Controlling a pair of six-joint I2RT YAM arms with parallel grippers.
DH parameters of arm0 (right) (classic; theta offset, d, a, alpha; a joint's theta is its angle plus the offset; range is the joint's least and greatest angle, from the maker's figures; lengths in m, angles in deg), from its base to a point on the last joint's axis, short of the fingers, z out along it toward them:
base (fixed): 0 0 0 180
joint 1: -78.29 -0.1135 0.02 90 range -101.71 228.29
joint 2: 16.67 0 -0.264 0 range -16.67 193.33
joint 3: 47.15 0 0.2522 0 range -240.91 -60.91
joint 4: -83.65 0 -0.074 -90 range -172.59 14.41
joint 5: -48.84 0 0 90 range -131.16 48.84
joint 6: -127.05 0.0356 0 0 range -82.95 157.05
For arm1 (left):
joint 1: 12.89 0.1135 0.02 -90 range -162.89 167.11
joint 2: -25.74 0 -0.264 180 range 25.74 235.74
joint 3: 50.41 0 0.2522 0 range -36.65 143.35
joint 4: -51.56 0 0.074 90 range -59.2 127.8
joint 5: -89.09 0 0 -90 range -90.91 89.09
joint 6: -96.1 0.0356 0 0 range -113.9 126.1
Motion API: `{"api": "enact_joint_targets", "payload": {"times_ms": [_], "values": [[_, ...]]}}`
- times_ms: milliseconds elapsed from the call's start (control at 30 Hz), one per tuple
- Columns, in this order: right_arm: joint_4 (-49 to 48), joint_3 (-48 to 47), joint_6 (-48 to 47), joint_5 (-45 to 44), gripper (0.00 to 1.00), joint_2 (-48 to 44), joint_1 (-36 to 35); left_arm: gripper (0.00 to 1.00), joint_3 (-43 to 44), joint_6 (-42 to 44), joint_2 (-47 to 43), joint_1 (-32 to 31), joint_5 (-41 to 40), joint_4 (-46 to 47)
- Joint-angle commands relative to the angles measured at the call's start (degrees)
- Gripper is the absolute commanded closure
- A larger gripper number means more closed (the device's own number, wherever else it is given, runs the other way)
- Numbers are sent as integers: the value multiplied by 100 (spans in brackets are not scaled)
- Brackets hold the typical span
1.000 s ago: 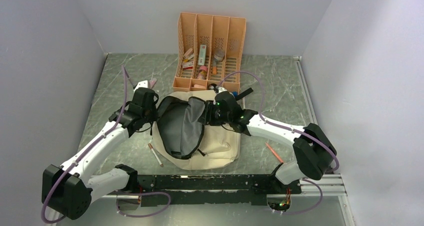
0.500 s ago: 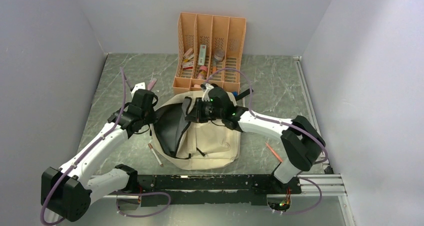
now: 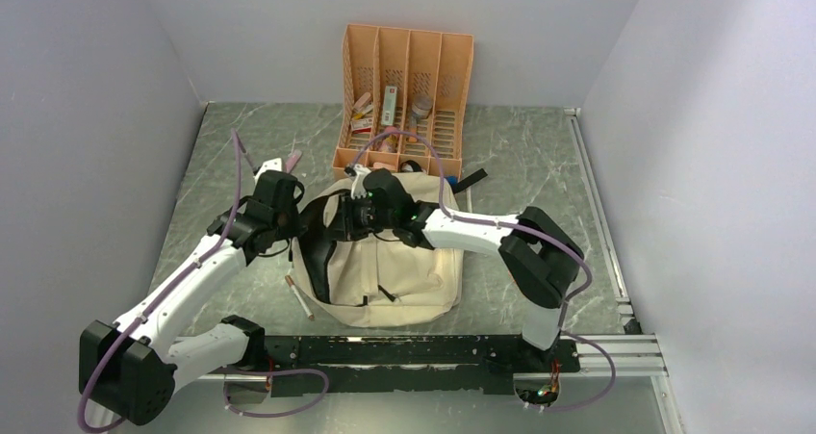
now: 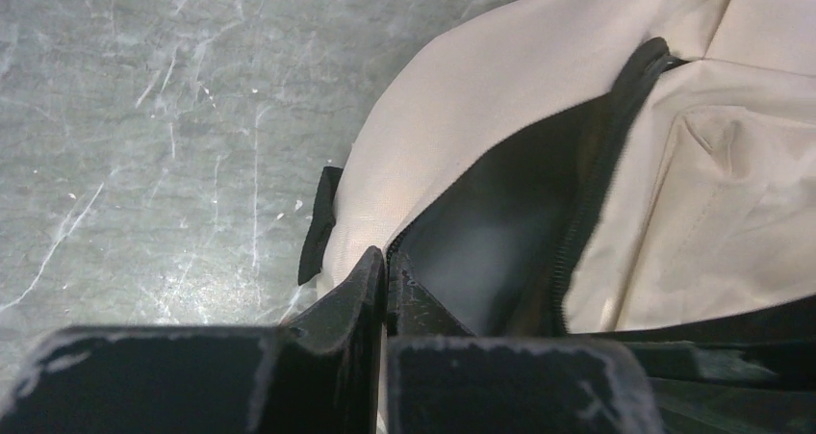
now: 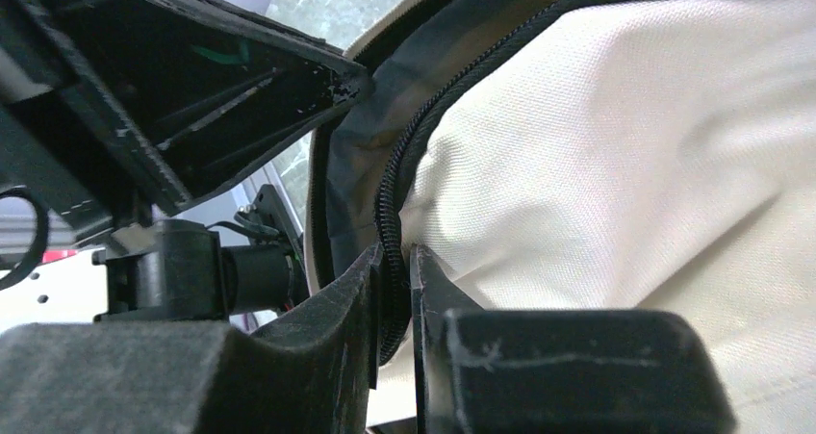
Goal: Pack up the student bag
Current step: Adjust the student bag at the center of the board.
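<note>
Lying on the grey marbled table (image 3: 539, 155) just beyond the 2 arm bases, the student bag (image 3: 409, 270) shows its cream front face up, its black-zippered mouth running along its left side. A pen (image 3: 299, 297) rests just beside the bag's near-left edge. The left gripper (image 4: 387, 261) is clenched on the bag's left rim, pinching the fabric. The right gripper (image 5: 395, 261), reaching across the bag from the right, is clamped on the front flap's zipper edge, near the left rim, leaving a narrow dark gap. Beyond the bag's far end stands an orange slotted organiser (image 3: 409, 54) holding small items.
</note>
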Motion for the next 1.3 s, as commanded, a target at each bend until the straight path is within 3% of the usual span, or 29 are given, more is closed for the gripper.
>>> {"api": "enact_joint_targets", "payload": {"times_ms": [0,267,667,900,1133,1267], "values": [[-135,-231,-95,163,82,271,-171,95,299,117,17,66,168,-62],[-392,-326,41,-129,82,592,-311,95,392,38,73,65,308,-42],[-418,-848,226,-1594,81,833,-233,95,433,64,29,60,275,-146],[-401,-1130,16,-1289,57,1024,-225,95,467,78,84,66,266,-149],[-550,-368,-430,-1090,49,2,-219,95,475,70,180,65,310,-112],[-85,118,-984,-1094,46,-723,-221,95,489,90,195,61,257,-102]]}}
